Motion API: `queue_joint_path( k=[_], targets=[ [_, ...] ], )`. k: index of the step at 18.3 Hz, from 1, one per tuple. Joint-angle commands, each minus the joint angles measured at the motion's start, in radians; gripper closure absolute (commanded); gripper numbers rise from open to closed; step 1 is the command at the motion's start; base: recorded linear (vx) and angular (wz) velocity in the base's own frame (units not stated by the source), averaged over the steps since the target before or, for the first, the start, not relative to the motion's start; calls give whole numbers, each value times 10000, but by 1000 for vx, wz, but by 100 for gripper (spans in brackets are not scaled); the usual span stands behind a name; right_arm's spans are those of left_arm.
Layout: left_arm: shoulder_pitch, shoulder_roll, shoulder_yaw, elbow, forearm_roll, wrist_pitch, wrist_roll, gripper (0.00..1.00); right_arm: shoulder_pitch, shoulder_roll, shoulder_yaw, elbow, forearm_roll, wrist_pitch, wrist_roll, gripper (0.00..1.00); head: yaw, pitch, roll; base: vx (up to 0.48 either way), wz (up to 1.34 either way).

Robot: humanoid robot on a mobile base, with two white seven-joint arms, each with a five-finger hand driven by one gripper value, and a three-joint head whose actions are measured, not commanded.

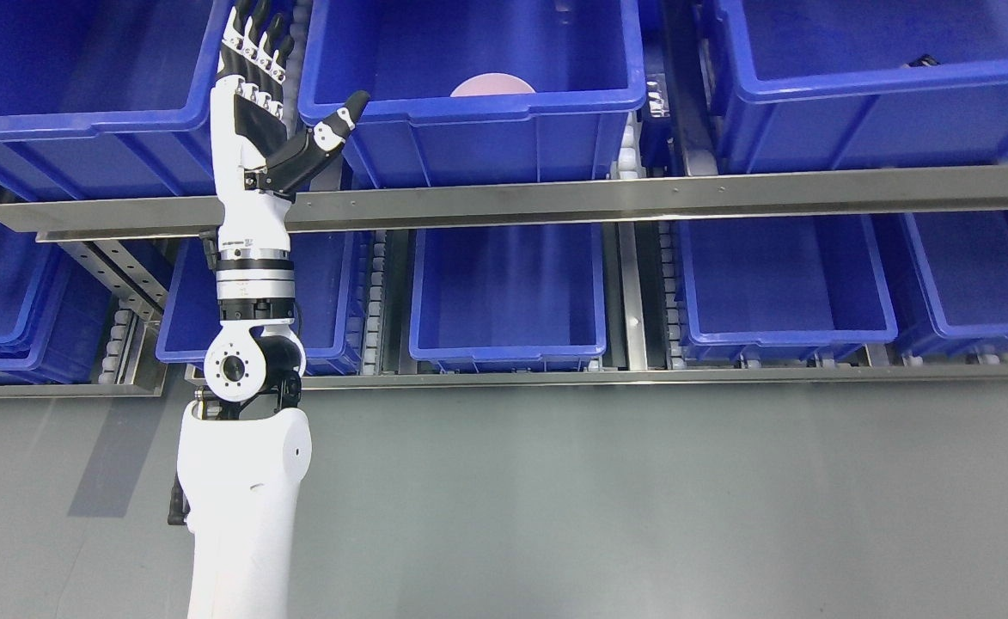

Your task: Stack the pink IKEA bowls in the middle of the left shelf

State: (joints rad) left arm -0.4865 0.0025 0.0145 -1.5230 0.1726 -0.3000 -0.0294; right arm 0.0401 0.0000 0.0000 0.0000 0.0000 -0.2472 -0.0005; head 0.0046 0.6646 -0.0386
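Beside blue bin [469, 94], left hand [263, 112] spread, empty

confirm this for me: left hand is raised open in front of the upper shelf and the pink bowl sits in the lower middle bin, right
Not quite. The head view shows the pink bowl in the upper middle bin, not the lower middle bin, which shows nothing pink. The rest holds: the left hand is raised open in front of the upper shelf.
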Motion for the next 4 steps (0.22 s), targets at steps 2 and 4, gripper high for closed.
queue_joint_path(
  k=[2,4],
  targets=[
    [18,149,54,-432,7,-7,2,0,-2,-175,-46,-175,-15,2,5,0,0,0,0,-140,-145],
    [33,149,39,-432,7,-7,2,0,-2,-175,-46,-175,-15,2,5,0,0,0,0,-105,-68]
  ],
)
